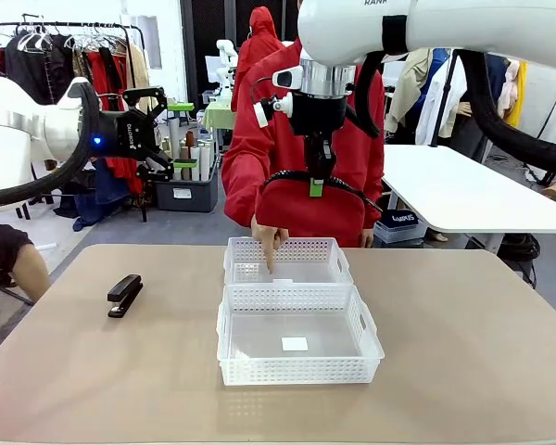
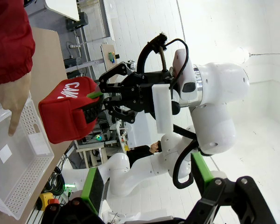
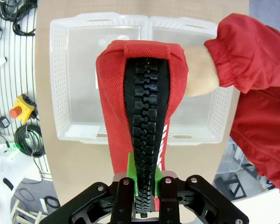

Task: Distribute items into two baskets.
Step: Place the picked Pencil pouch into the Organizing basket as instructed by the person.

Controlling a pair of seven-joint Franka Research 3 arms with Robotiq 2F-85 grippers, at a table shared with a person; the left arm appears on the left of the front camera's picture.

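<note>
My right gripper [image 1: 315, 185] hangs above the far end of the table, shut on the top of the red pouch [image 1: 315, 218], which dangles over the smaller far basket [image 1: 301, 248]. From the right wrist, the pouch [image 3: 140, 107] with its black zipper is pinched between the green pads [image 3: 130, 179], above both baskets. A person's hand [image 1: 269, 241] points a finger down into the far basket. The larger near basket [image 1: 296, 371] holds nothing but a white label. The black stapler [image 1: 125, 295] lies on the table at the left. My left gripper [image 1: 178, 137] is raised at the far left, open.
The left wrist view looks sideways at the right gripper [image 2: 100, 100], the pouch [image 2: 67, 116], the pointing hand [image 2: 11, 100] and a basket [image 2: 28, 154]. The person in red stands at the far edge. A white table [image 1: 463, 195] stands behind at the right.
</note>
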